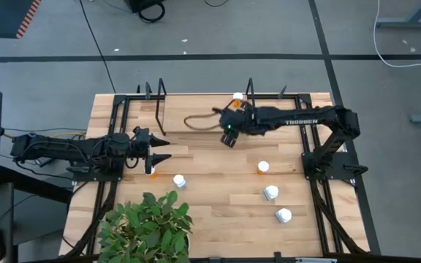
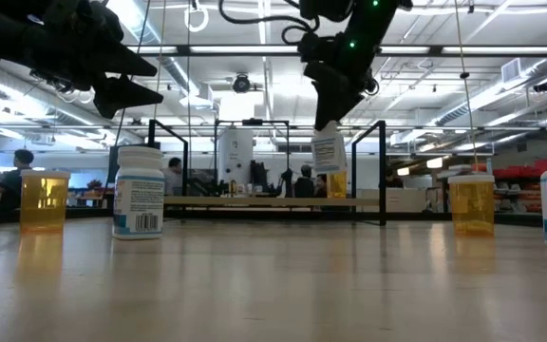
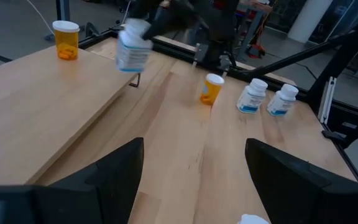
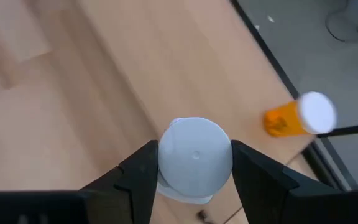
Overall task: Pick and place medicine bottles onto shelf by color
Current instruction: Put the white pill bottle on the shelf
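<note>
Medicine bottles, white-bodied and orange-bodied, white caps. One white bottle [image 4: 194, 158] is being carried in the right gripper [image 4: 194, 177], the fingers closing on its sides just below the cap; in the low view it is hanging clear above the shelf's level, long axis upright, cap toward the wrist. In the high view this gripper is sitting at the front edge of the shelf's right half, with an orange bottle [image 1: 237, 97] already standing at the shelf's back edge, just beyond it.

Remaining stock on the counter [image 1: 218, 212]: an orange bottle [image 1: 263, 167] and two white bottles [image 1: 270, 193] [image 1: 283, 215] lying toward the right side; a white bottle [image 1: 179, 181] and an orange bottle [image 1: 150, 170] lying near the left.

Left gripper [image 1: 159, 150] is waiting at the left of the counter, jaws standing apart and holding nothing, the near orange bottle just beside it.

Deciding relation, as judged: the shelf board is lying below and beyond the carried bottle, so the placing is calling for a move back over the board, then a vertical descent with the axis kept upright, set apart from the orange one if sorting by colour.
</note>
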Controlling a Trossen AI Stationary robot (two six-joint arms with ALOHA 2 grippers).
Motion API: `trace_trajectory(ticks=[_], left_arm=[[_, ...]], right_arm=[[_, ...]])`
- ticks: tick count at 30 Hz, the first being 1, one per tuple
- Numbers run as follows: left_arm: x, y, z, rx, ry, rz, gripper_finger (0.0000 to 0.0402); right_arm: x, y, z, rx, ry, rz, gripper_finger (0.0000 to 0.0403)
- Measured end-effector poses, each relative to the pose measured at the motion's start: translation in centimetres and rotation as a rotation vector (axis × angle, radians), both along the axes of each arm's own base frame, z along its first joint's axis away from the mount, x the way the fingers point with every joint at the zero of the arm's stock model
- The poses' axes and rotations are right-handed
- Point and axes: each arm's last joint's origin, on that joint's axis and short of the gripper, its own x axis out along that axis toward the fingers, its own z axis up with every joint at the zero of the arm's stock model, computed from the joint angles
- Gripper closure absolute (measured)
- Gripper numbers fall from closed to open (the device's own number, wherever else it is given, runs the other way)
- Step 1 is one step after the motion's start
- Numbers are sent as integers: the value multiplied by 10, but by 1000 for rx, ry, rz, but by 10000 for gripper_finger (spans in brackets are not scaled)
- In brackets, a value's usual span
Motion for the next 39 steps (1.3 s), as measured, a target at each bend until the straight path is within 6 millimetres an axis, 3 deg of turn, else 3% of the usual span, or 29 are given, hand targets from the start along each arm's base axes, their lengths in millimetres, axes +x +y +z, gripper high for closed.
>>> trace_trajectory(ticks=[4, 10, 21, 39], left_arm=[[0, 0, 0, 0, 2, 0, 115], [0, 0, -1, -1, 5, 0, 115], [0, -4, -1, 0, 7, -28, 115], [0, -4, -1, -7, 6, -27, 115]], right_arm=[[-5, -21, -4, 5, -13, -77, 210], [-14, -37, -28, 39, -15, -151, 210], [-15, -41, -35, 42, -30, -165, 207], [-17, -45, -35, 29, -20, -176, 148]])
